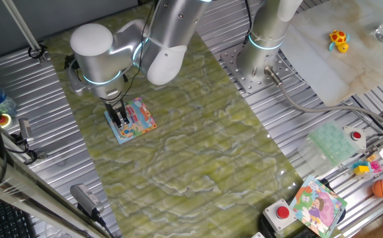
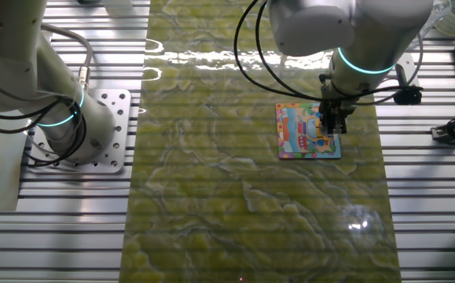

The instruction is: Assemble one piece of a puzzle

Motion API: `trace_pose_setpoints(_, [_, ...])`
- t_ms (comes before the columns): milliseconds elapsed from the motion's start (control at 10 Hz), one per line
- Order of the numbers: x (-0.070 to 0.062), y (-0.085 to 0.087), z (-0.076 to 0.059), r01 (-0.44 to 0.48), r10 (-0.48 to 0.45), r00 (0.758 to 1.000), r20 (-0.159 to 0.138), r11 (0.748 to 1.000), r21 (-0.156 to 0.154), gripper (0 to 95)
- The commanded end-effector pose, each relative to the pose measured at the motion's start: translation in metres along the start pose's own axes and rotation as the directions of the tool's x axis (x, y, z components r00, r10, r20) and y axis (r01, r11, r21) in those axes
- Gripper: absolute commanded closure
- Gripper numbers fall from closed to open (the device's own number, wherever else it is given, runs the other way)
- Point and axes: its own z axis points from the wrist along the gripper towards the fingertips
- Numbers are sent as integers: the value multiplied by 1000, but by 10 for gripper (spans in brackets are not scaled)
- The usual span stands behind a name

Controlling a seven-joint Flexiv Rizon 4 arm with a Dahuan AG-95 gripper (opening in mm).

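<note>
In one fixed view, my tool (image 1: pixel 120 121) points straight down over the puzzle (image 1: pixel 135 119), which lies flat on the green table (image 1: pixel 198 145). The tool tips are right at the board, near its left side. The fingers look close together, but I cannot tell if they hold anything. I cannot see the piece here; it is too small, or my tool hides it.

In the other fixed view, my tool (image 2: pixel 335 122) is over the right edge of the puzzle (image 2: pixel 302 131). The tips seem to touch the board or sit just above it. Again the piece is hidden, so I cannot say if it is in my tool or already in its hole.

I think I am at the putting-in step. Next I must press down softly, let go, and lift straight up so the board does not slide.
</note>
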Motion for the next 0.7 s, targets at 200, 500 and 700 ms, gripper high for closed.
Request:
trace_pose_setpoints(200, [0, -2, -1, 20, -20, 1000, -1, 1000, 8, 950])
trace_pose_setpoints(500, [1, -8, -2, 37, -37, 999, -7, 999, 9, 950])
trace_pose_setpoints(700, [5, -14, 0, 47, -47, 999, -7, 999, 13, 950])
